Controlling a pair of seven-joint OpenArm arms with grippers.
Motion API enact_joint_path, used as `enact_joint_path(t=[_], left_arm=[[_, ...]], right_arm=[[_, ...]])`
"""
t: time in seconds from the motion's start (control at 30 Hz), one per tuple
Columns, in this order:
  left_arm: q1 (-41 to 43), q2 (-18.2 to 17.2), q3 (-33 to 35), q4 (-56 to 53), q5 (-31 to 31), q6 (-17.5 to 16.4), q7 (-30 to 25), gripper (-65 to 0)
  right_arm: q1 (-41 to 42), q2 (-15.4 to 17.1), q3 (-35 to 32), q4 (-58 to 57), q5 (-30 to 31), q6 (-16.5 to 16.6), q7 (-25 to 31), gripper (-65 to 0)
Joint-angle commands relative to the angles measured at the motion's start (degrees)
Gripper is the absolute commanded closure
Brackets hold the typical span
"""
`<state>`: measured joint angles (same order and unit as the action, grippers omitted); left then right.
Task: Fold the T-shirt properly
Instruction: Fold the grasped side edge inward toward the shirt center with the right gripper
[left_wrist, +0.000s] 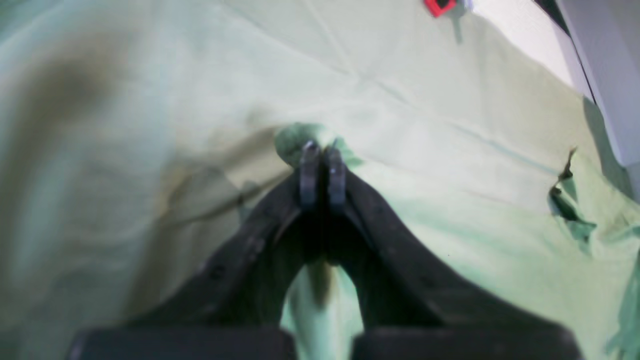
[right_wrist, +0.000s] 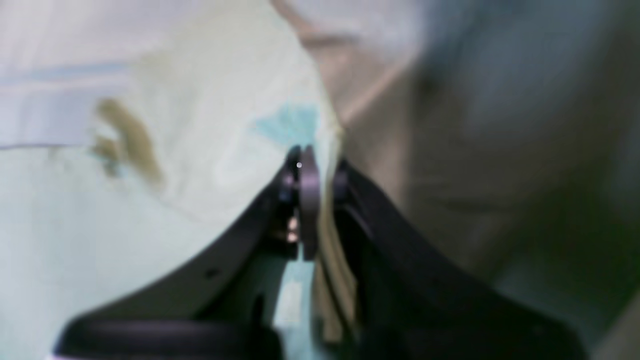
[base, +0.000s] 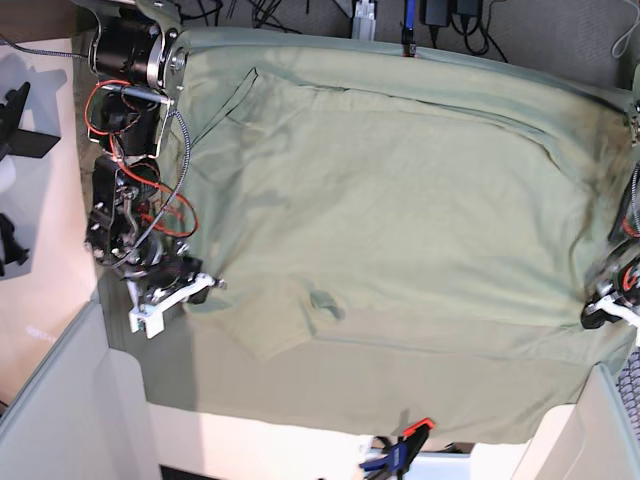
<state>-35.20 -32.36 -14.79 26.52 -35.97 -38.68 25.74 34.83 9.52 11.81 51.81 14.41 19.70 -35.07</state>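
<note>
Base view | T-shirt on green sheet | red clamp at edge | both jaws pinch T-shirt

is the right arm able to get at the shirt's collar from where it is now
Probably not at once. The right gripper is shut on the T-shirt edge at the near left, so it must let go first. The collar lies close by, uncovered.

Black right arm, red and grey cables, white bracket; black end effector fingers.
</note>
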Motion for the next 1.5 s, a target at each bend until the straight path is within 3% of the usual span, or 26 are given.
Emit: enact_joint_path(t=[0.0, 0.3, 0.47, 0.77, 0.87, 0.93, 1.23, 1.47], left_arm=[[-1.60, -1.62, -0.13, 0.96, -2.34, -1.32, 0.07, 0.0], [-0.50, -6.84, -0.13, 0.96, -15.04, -1.32, 14.97, 0.0], [4.28, -9.68, -0.13, 3.45, -18.62, -1.32, 17.97, 0.0], [14.97, -9.53, -0.13, 14.93, -21.00, -1.32, 19.10, 0.0], [15.23, -9.42, -0.13, 15.28, -21.03, -1.32, 18.45, 0.0], [15.26, -9.29, -0.13, 15.32, -21.03, -1.32, 17.99, 0.0], [15.39, -9.22, -0.13, 15.43, -21.03, -1.32, 18.27, 0.0], [15.39, -9.22, -0.13, 15.58, -21.27, -1.32, 19.54, 0.0]], right_arm=[[0.44, 0.57, 0.02, 3.06, 1.01, 0.28, 0.52, 0.0], [-10.91, 4.22, 0.07, 15.82, 4.33, 0.31, 0.35, 0.0], [-16.55, 6.64, 0.11, 20.50, 6.16, 0.28, 0.55, 0.0], [-21.16, 6.80, 0.22, 20.81, 6.40, 0.24, 2.60, -0.4], [-21.88, 6.82, 0.22, 20.85, 6.40, 0.24, 2.67, -26.6], [-21.90, 6.82, 0.24, 21.18, 6.40, 0.24, 2.67, -35.7], [-20.50, 5.95, 3.23, 27.30, 10.08, 0.22, 4.50, -36.2], [-10.27, 0.07, 3.13, 20.02, 5.20, 0.24, 6.51, -36.2]])
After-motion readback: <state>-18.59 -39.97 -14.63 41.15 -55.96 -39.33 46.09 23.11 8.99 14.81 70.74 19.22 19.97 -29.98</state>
